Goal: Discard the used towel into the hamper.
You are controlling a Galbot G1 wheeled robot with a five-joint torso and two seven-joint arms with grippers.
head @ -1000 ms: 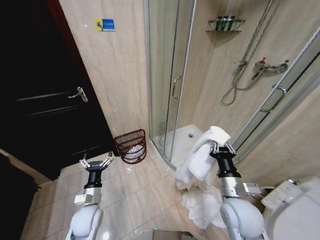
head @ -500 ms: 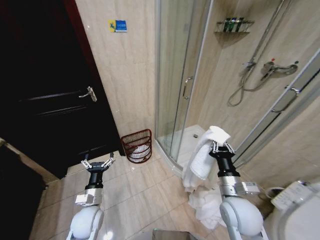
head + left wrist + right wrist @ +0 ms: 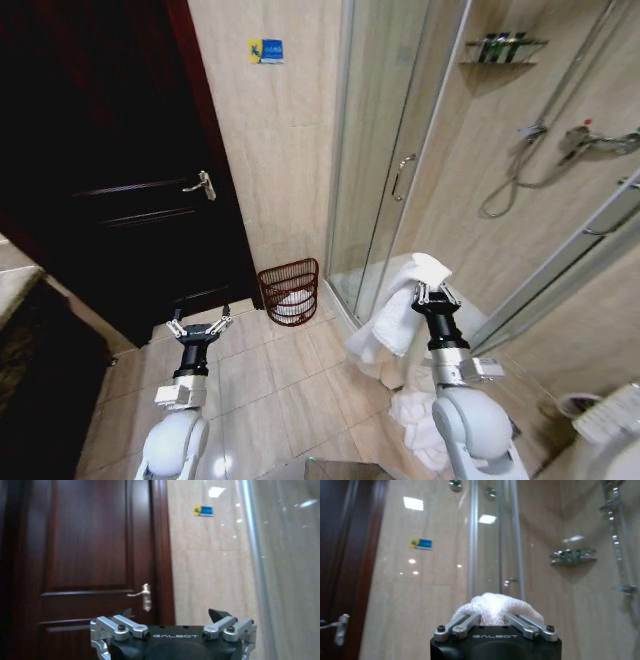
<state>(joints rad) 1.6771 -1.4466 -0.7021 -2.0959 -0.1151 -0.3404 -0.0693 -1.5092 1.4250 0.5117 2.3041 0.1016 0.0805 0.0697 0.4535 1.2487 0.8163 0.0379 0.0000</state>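
1. We see the door [image 3: 120, 200], its upper edge cut off.
2. The towel [image 3: 395, 310] hangs clenched in the right tool [image 3: 432, 293], partly hiding it.
3. The hamper [image 3: 290, 291] stands by the wall, something white inside.
4. The left tool [image 3: 197, 328] is spread, empty; "GALBOT" reads on both tools.

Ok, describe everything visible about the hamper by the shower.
The hamper is a small round basket of dark reddish-brown open bars, slightly tapered toward its base. It stands upright on the tiled floor, against the beige wall, between the dark door and the glass shower enclosure. Something white lies inside it. Neither gripper touches it; the right gripper, holding the white towel, is off to its side.
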